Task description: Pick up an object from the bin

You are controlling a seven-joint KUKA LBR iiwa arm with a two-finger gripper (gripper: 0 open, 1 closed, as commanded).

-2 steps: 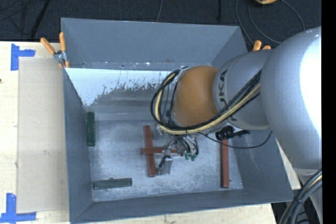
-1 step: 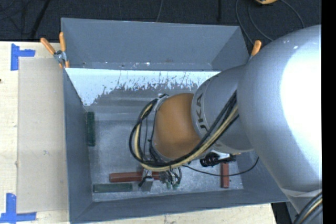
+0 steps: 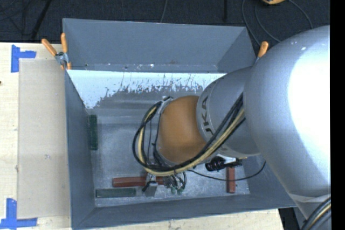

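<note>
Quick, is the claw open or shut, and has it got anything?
Claw: cannot be told; it sits right by a reddish-brown stick.

I read no complete text from my station. Dark lettering marks the arm's silver link [image 3: 206, 116] beside the orange cover [image 3: 180, 129]; cables [image 3: 143, 137] cross it, and it is illegible.

Grey bin [image 3: 161, 46] holds green bar [image 3: 92, 132], brown stick [image 3: 230, 180], red-brown stick [image 3: 128, 182]
</note>
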